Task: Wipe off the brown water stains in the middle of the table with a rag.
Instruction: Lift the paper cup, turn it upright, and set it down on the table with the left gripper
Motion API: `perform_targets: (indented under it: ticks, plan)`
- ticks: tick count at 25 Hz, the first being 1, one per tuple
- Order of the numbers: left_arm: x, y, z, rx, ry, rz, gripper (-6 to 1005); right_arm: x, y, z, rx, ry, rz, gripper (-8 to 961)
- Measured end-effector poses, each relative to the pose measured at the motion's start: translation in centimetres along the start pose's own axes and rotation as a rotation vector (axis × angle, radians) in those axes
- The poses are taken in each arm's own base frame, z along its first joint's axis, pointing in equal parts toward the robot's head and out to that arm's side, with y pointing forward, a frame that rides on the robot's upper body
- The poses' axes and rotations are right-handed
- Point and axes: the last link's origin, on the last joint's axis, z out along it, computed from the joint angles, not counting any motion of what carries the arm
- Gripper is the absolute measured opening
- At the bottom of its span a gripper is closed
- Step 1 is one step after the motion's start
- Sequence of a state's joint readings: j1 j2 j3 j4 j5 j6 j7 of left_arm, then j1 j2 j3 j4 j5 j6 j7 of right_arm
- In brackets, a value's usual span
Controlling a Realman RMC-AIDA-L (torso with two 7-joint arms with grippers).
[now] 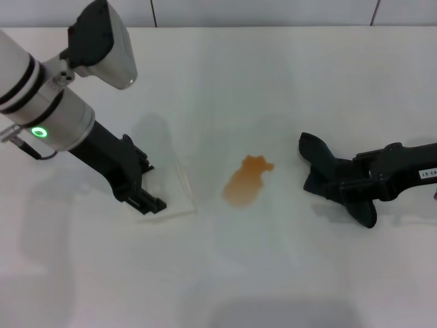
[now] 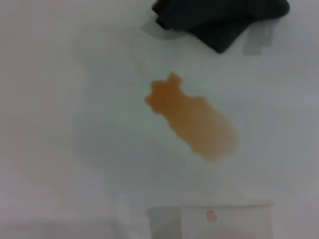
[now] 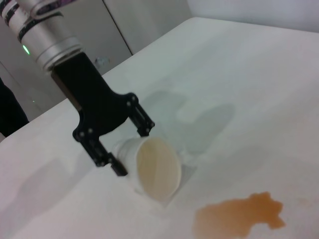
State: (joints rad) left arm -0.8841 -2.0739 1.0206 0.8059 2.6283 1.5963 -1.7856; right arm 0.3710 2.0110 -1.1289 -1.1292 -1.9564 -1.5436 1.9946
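My right gripper [image 1: 328, 179] grips the rag [image 1: 321, 167] beside the mid-table stain [image 1: 247, 181]; my left gripper [image 1: 147, 188] is closing on the tipped cup [image 3: 154, 169]

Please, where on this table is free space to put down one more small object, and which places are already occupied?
On the table, bare room lies along the near edge below the brown water stains, and across the far side behind them. The middle band is crowded: the left gripper is closing on a tipped cup, the stains sit at centre, and the right gripper grips the rag.
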Motion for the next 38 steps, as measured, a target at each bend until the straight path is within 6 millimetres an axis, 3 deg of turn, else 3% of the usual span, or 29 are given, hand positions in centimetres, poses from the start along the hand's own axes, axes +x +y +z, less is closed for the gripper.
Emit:
perform_targets:
  ticks: [10, 22, 30, 32, 38]
  plan:
    - [-0.1, -0.3, -2.0, 0.095, 0.112, -0.019, 607, -0.2, 0.1, -0.2, 0.005, -0.003, -0.013, 608]
    - [-2.7, -0.5, -3.6, 0.302, 0.498, -0.127, 519, -0.5, 0.0, -0.2, 0.004, -0.012, -0.012, 608]
    - [-4.7, -0.6, -2.2, 0.385, 0.613, -0.112, 473, -0.3, -0.4, 0.4, 0.027, -0.012, -0.010, 607]
    - [-5.6, -0.4, -0.8, 0.400, 0.647, -0.097, 456, -0.3, -0.5, 0.7, 0.034, -0.007, -0.012, 607]
    - [-6.7, 0.0, 0.9, 0.446, 0.709, -0.064, 409, -0.2, -0.7, 1.4, 0.056, 0.006, -0.036, 607]
